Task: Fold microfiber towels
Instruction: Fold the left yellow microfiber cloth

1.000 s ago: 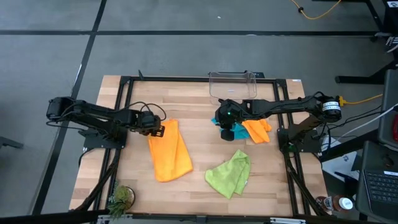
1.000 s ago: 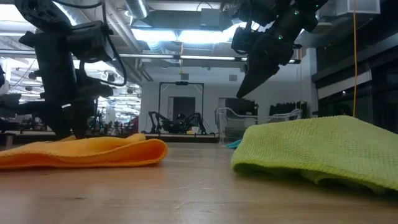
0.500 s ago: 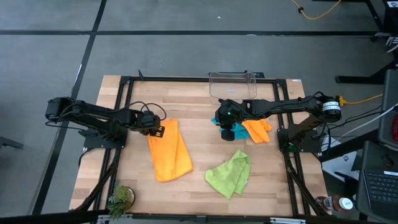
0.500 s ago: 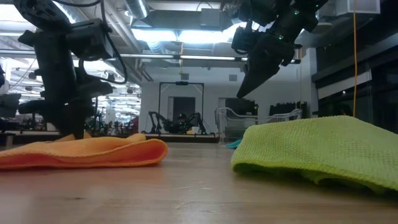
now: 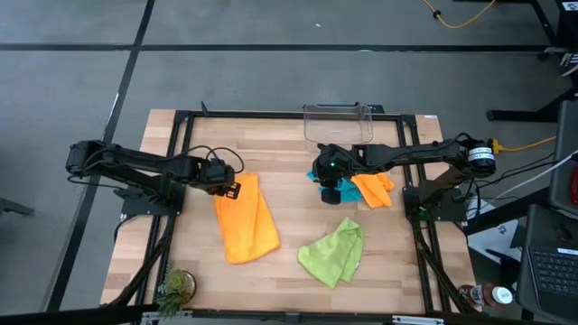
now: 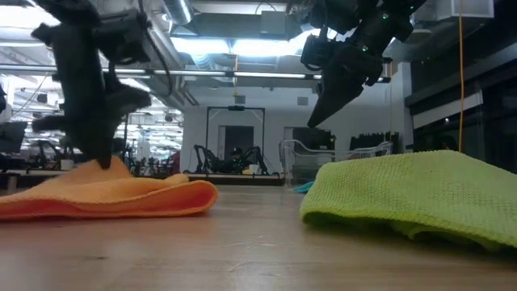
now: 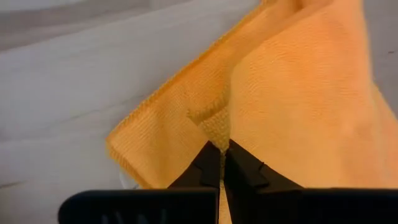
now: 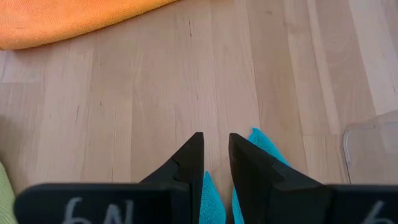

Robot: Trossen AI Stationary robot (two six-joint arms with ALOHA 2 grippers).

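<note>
Even overhead light is falling on the counter, casting only faint shadows. Ceiling lights are glaring in the low view. The near lime green towel is sitting slightly soft-focused.

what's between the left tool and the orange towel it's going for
Nothing visible. The left tool is shut right on a pinched-up edge of the orange towel, seen lifted into a small peak in the low view. The table around that towel is bare wood.
</note>
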